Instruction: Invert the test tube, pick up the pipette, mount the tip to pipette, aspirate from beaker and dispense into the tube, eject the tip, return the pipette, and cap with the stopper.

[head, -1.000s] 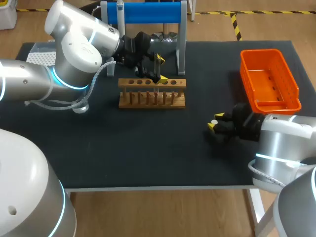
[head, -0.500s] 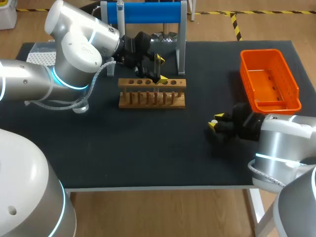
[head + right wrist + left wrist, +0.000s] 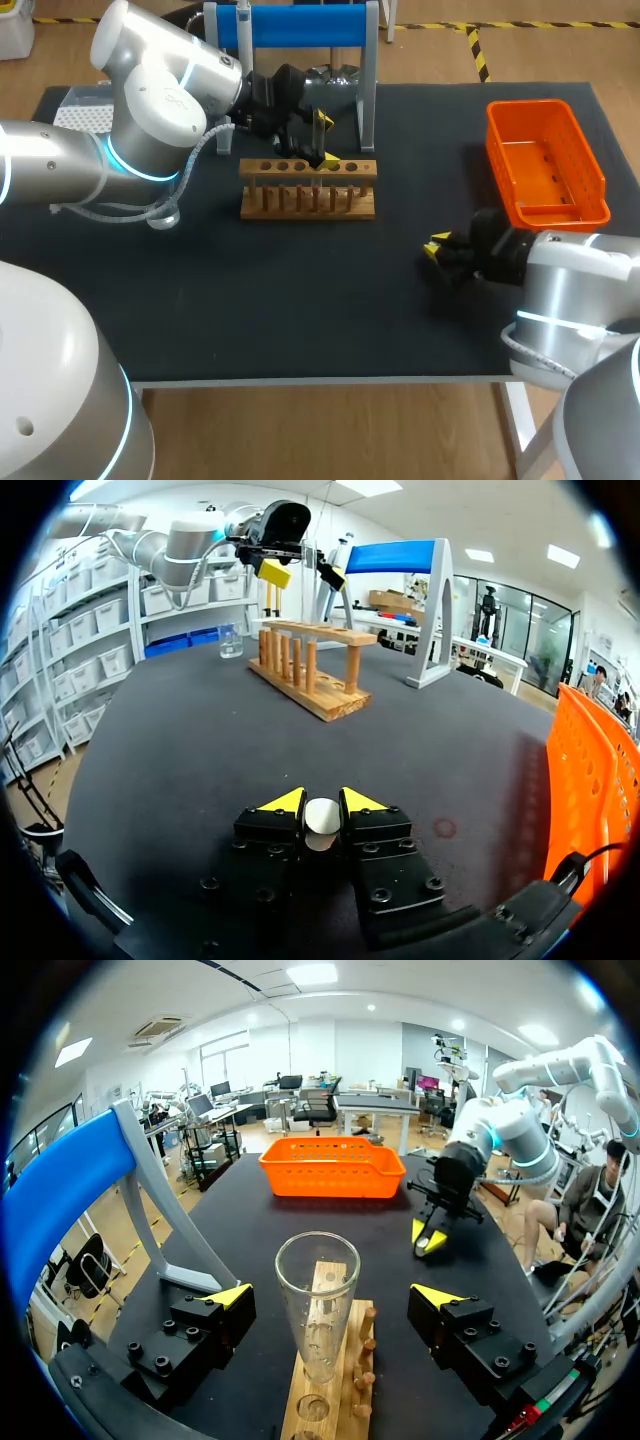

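Right gripper (image 3: 322, 802) is pinched narrow on a small, round white stopper (image 3: 321, 820), above the black table (image 3: 190, 740). Left gripper (image 3: 332, 1296) stands wide, both fingers clear of the clear glass test tube (image 3: 318, 1305) between them, upright, mouth up, in the wooden rack (image 3: 338, 1400).

Black surface (image 3: 300, 300) w/ items on it.
Wooden tube rack (image 3: 308, 188) mid, twd far edge; blue-topped stand (image 3: 367, 90) just behind it at far edge; orange basket (image 3: 531, 106) nr far right corner; white tip box (image 3: 85, 110) at far left corner.
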### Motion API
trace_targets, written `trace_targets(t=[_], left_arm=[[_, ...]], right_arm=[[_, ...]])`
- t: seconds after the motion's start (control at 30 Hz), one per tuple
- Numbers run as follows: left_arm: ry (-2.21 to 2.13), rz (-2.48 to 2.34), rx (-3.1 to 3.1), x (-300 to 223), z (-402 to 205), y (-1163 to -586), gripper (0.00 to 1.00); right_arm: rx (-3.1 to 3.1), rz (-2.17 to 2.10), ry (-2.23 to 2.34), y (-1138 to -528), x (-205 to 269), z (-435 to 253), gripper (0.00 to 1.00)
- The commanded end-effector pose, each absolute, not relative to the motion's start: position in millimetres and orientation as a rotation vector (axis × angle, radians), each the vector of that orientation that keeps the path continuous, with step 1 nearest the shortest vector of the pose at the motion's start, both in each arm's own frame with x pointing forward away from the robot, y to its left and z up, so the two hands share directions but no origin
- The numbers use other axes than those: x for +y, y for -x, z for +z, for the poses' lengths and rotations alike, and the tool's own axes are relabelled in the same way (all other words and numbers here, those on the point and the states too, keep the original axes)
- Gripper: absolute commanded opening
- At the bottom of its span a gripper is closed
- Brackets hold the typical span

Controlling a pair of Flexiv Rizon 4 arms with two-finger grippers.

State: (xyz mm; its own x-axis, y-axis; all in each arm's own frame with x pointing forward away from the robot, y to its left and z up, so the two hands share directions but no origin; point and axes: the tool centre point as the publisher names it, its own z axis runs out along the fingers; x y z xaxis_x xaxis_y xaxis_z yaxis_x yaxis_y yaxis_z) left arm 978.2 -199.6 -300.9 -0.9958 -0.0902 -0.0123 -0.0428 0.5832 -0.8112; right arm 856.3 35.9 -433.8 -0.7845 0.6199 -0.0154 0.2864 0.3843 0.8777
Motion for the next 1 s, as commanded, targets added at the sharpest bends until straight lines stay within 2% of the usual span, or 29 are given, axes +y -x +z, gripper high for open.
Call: trace_targets(t=[0.03, 0.4, 0.93, 1.0], left_arm=[[0.113, -1.405, 2.754, -200, -301, -980, 1.00], [0.113, -1.405, 2.754, -200, -301, -980, 1.00], [0.113, -1.405, 2.754, -200, -301, -980, 1.00], [0.113, -1.405, 2.754, -200, -301, -980, 1.00]], right_arm=[[2.308, 1.364, -0.785, -856, 36, -432, 0.00], [2.302, 1.367, -0.661, -865, 33, -397, 0.00], [2.414, 1.475, -0.210, -900, 63, -271, 0.00], [2.414, 1.475, -0.210, -900, 63, -271, 0.00]])
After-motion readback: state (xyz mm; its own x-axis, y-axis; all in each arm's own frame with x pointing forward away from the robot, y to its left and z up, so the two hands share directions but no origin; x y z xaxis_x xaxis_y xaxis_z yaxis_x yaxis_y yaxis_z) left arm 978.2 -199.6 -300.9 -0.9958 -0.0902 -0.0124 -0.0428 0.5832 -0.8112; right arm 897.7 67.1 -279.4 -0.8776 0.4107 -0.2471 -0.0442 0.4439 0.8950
